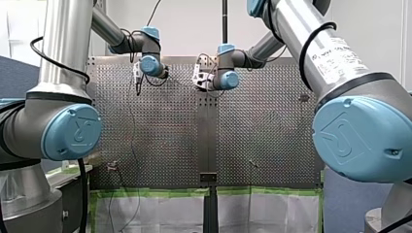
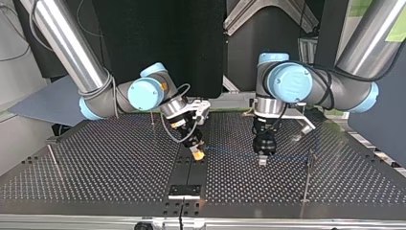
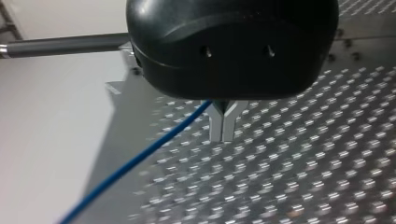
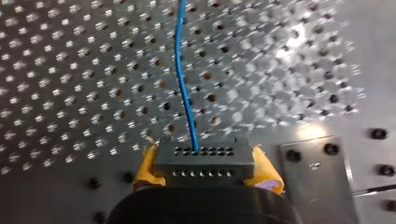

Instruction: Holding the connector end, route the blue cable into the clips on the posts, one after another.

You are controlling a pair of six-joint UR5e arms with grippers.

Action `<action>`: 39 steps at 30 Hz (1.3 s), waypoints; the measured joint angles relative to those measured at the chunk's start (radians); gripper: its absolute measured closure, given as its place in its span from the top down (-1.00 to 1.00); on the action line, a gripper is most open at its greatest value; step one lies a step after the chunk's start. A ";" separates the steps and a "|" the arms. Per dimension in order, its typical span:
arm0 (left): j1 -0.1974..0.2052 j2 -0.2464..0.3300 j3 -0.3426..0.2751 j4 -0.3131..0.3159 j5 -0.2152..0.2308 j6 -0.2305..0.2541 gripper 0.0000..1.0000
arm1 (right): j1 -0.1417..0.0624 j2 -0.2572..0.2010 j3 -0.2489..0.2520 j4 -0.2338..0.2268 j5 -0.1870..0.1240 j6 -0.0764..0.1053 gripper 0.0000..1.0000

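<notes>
- The blue cable [image 4: 184, 84] leaves the black multi-hole connector [image 4: 204, 158] and runs out over the perforated table [image 2: 105, 158]. In the top view it is a faint line from the connector toward 3 o'clock, low over the table's middle.
- My right gripper [image 2: 197, 153] pinches the connector between its yellow pads [image 4: 145, 170], so the connector end is in hand.
- My left gripper [image 3: 223, 125] has its metal tips pressed together. The cable is caught in the fork just above them and leaves toward 7 o'clock in that wrist view.
- My judgement on progress: the grasp is done, the routing is not. I see no clip with cable in it. The line seems to head for the thin post [image 2: 309, 167] at 3 o'clock of my left gripper in the top view, but whether it sits in a clip there is too small to tell.
- Probably left to do: that post, the short post [image 2: 152, 117] at 10 o'clock of my right gripper, and the far post [image 2: 51, 155] out at 9 o'clock.
- Room, in the top view: the grippers are near each other, my right one over the centre strip [image 2: 187, 165] and my left one to the right of it, so there is little slack between them.
- Open plate lies all round, and the table's edge at 6 o'clock is well apart. The side edge at 3 o'clock comes soon after the thin post.
</notes>
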 joint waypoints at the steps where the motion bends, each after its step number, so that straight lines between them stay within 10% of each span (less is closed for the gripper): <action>1: -0.006 -0.006 0.000 -0.005 -0.006 0.002 -1.00 | 0.000 0.000 0.006 0.000 0.002 0.000 -1.00; 39: -0.165 -0.161 -0.016 -0.027 -0.122 -0.034 -1.00 | -0.020 0.006 0.247 -0.075 0.080 -0.031 -1.00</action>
